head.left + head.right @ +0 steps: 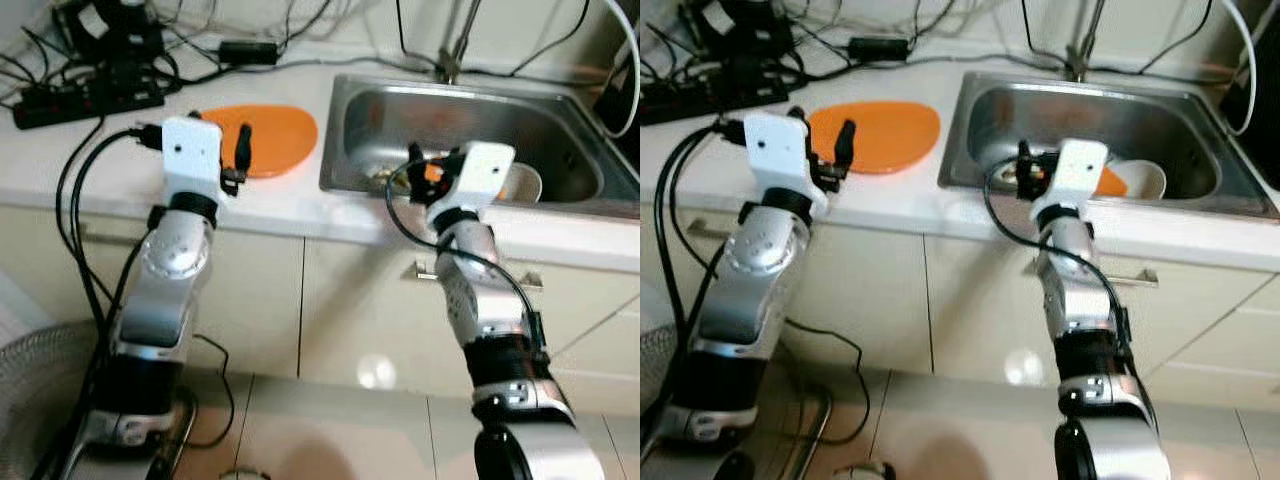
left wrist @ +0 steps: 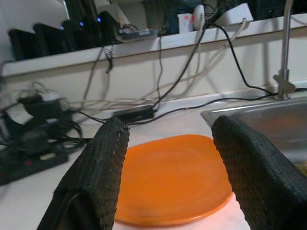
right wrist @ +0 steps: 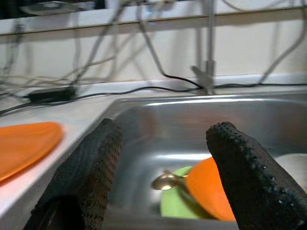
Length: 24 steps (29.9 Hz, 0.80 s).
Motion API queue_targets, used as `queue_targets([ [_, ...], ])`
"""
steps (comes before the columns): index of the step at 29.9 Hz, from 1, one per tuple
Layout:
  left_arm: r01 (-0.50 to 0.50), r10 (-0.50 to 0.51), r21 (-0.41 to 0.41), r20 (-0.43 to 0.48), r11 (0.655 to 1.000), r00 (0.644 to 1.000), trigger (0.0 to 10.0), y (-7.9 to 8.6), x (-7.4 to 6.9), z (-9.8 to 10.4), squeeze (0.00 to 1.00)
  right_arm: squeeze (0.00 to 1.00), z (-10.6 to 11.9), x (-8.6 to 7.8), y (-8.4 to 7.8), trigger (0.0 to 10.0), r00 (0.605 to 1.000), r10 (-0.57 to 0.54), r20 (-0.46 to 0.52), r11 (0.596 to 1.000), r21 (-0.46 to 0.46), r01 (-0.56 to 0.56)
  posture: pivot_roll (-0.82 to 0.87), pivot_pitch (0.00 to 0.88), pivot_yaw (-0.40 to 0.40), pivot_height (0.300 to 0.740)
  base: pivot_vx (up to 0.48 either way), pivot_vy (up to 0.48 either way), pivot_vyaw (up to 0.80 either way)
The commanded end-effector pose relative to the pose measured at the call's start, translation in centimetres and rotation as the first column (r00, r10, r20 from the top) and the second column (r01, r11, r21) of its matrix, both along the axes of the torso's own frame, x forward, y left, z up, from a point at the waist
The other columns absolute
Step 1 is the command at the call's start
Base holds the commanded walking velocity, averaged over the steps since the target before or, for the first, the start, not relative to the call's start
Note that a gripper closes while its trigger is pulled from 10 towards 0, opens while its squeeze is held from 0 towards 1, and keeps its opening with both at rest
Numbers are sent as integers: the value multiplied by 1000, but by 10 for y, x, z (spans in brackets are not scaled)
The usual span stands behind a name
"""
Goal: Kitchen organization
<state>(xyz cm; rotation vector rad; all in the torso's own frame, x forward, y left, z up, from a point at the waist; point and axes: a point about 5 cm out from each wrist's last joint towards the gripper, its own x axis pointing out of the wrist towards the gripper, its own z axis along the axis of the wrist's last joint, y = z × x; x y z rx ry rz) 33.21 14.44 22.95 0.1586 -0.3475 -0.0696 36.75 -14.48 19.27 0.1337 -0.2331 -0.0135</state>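
An orange plate (image 1: 262, 140) lies flat on the white counter, left of the steel sink (image 1: 470, 115). My left gripper (image 1: 238, 160) hovers open at the plate's near edge, and the left wrist view has the plate (image 2: 172, 179) between its two fingers (image 2: 103, 167). My right gripper (image 1: 420, 168) is open over the sink's front rim, holding nothing. Inside the sink lie a green plate (image 3: 175, 203), an orange dish (image 3: 211, 189) tilted on it, a metal spoon (image 3: 165, 180) and a white bowl (image 1: 522, 183).
A black power strip (image 1: 85, 105) and tangled cables crowd the counter's back left. The faucet (image 1: 452, 60) rises behind the sink. Below are cream cabinet doors with a metal handle (image 1: 480, 275). A fan grille (image 1: 40, 390) stands on the floor at left.
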Motion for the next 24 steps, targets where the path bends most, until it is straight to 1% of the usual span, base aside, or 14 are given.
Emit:
queue_targets([
  [1, 2, -3, -17, -4, 1000, 1000, 10000, -1, 1, -5, 0, 0, 7, 0, 2, 10000, 999, 9, 31, 1000, 19, -9, 111, 92, -12, 740, 0, 0, 0],
  [5, 7, -7, -28, 4, 1000, 1000, 10000, -4, 2, -7, 0, 0, 9, -1, 6, 10000, 999, 17, 47, 1000, 10, -18, 111, 95, -10, 740, 0, 0, 0],
  [8, 15, -14, -45, 21, 999, 1000, 10000, -4, 1, -8, 0, 0, 11, -3, 9, 10000, 997, 22, 73, 1000, 6, -22, 111, 99, -8, 740, 290, 0, 0],
  [13, -12, 15, -52, 53, 999, 998, 10000, 1, 1, -4, 0, 0, 11, -3, 12, 10000, 997, 24, 76, 1000, 5, -25, 115, 99, -9, 740, 353, 0, 0],
  [24, -8, 13, -55, 80, 998, 997, 10000, 0, 1, -3, 0, 0, 14, -3, 15, 10000, 995, 43, 87, 999, 8, -44, 117, 91, -11, 740, 444, 0, 0],
])
